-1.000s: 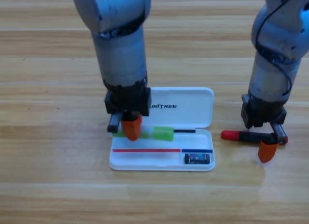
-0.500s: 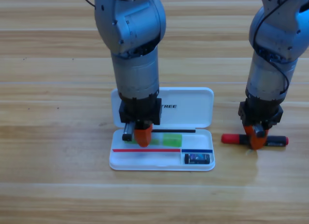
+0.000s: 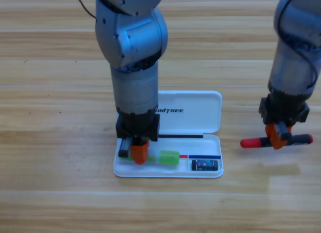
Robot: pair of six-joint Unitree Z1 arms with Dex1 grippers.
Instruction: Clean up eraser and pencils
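My left gripper [image 3: 135, 153] is down in the case [image 3: 200, 117], clenched on the green pencil [image 3: 169, 157], which lies along the near tray. My right gripper [image 3: 279, 136] is clamped on the red pencil [image 3: 253, 142] — right of the case, near its middle, the ends sticking out either side. The eraser [image 3: 204, 165] sits in the case's near-right pocket. Both pencils look light, stiff and slick — best gripped mid-shaft, square across, to stop swivelling.

Open white case [image 3: 195, 112], lid up, on wooden table [image 3: 55, 142]
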